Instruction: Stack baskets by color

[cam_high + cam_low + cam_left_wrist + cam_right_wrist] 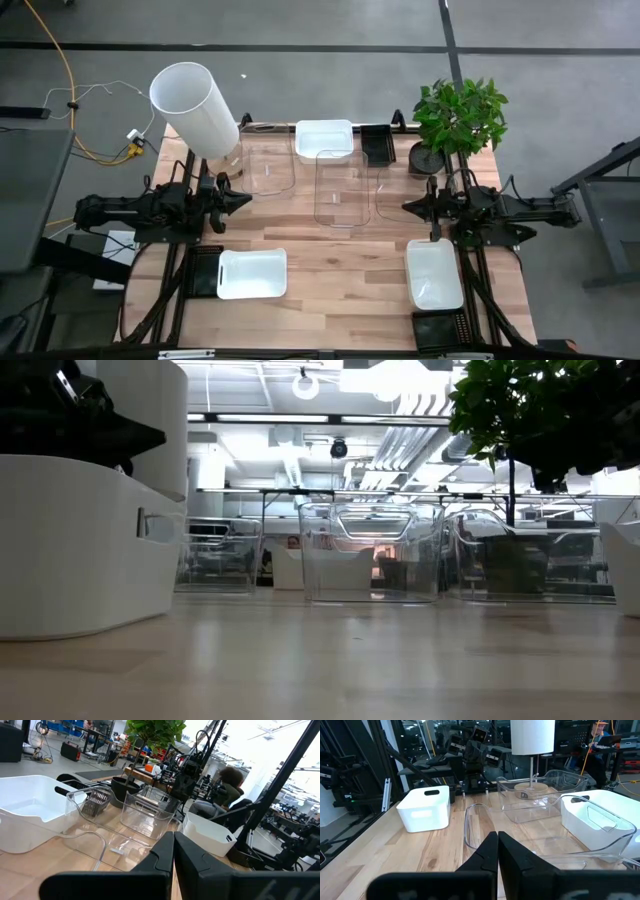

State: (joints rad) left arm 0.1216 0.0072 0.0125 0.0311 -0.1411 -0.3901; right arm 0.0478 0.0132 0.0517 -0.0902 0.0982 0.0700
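Left end effector: we see it pressed together and holding nothing, parked over the left side of the bench, pointing toward the middle.
Right end effector: likewise pressed together and empty, over the right side, facing the left one; both arms look parked, leaving the middle free.
White baskets: one sits at the far edge, one near the left arm's base, one near the right arm's base; they lie well apart, so none is stacked yet.
Clear baskets: three stand in a loose row across the far middle, the left one, the centre one and the right one; the centre one sits just beside the far white basket.
Black baskets: one at the far edge beside the far white basket, one at the near right edge, and a dark slotted one on the near left touching the white basket there.
Other things: a big white cylinder at the far left and a potted plant at the far right, both off the working middle.
Task stage: we judge it at the start, since every colour lies scattered.
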